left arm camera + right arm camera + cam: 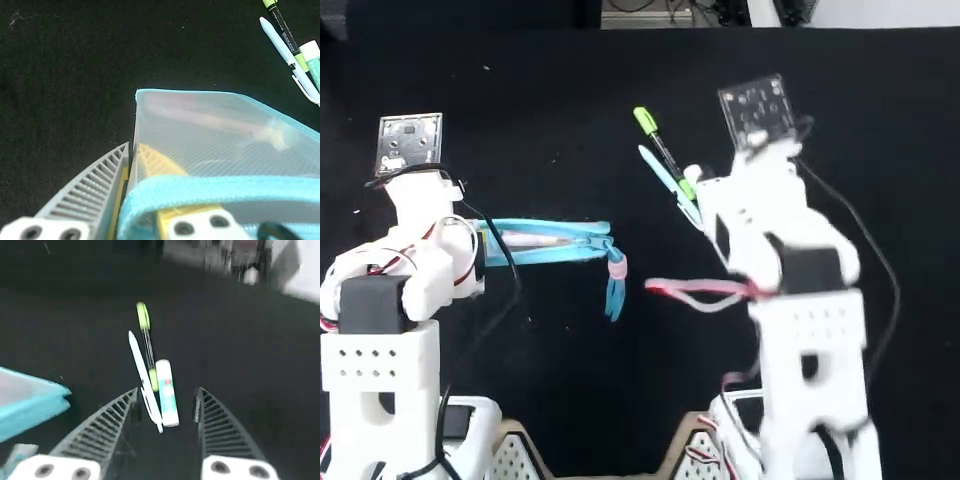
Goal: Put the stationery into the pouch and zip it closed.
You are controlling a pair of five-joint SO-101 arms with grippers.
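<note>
My left gripper [134, 147] is shut on the edge of the translucent, blue-trimmed pouch [215, 135], with the yellow finger inside it and the grey finger outside. The pouch [545, 240] is held off the black table and runs right from the left gripper [488, 245]; its blue and pink pull [616, 275] hangs at the far end. A green pen [143, 322], a pale blue pen [139, 362] and a glue stick [166, 395] lie side by side. My right gripper [166, 392] stands open over them, one finger on each side. Green pen [653, 135] lies beyond the right gripper [695, 205].
Two small square marker plates [410, 140] [758, 105] sit on the arms. A pink-red cable [695, 290] loops off the right arm toward the middle. The table is covered with black cloth [540, 110]. White arm bases stand at the front edge.
</note>
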